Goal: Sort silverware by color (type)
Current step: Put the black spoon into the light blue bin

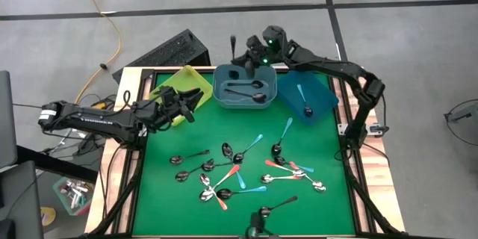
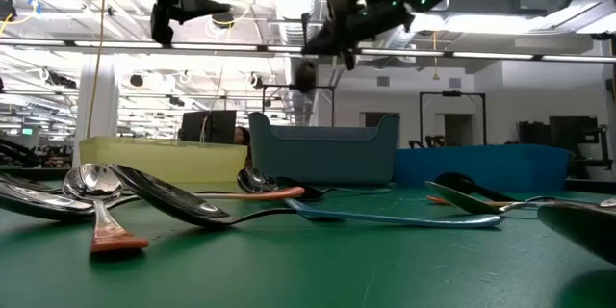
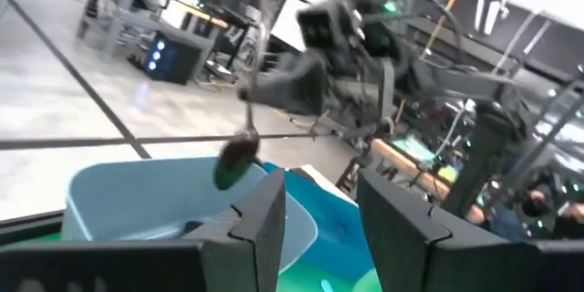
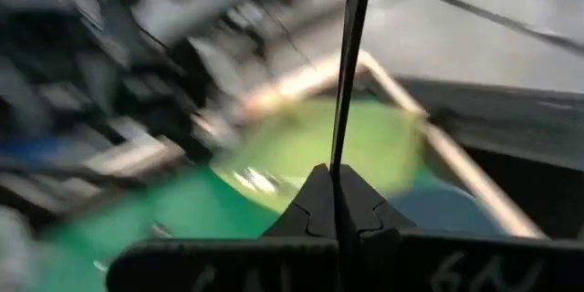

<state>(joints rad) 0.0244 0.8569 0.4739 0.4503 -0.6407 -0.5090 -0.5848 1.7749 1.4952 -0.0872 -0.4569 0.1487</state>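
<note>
Item: loose silverware, scattered on the green mat well in front of the grey-blue bin; orange, teal and dark handles mixed.

Item: left gripper, beside that bin over the yellow-green bin; fingers parted, empty.

Item: right gripper, above the grey-blue bin's far rim, clamped on a dark-handled spoon.

Advice: centre over the bin, lower, then release.

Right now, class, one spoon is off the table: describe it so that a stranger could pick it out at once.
Find the grey-blue plastic bin at the far edge of the green mat, between the yellow-green bin and the blue bin. Above it, the right gripper pinches a dark metal spoon by its thin handle. Unlike every other spoon, it hangs in the air.
</note>
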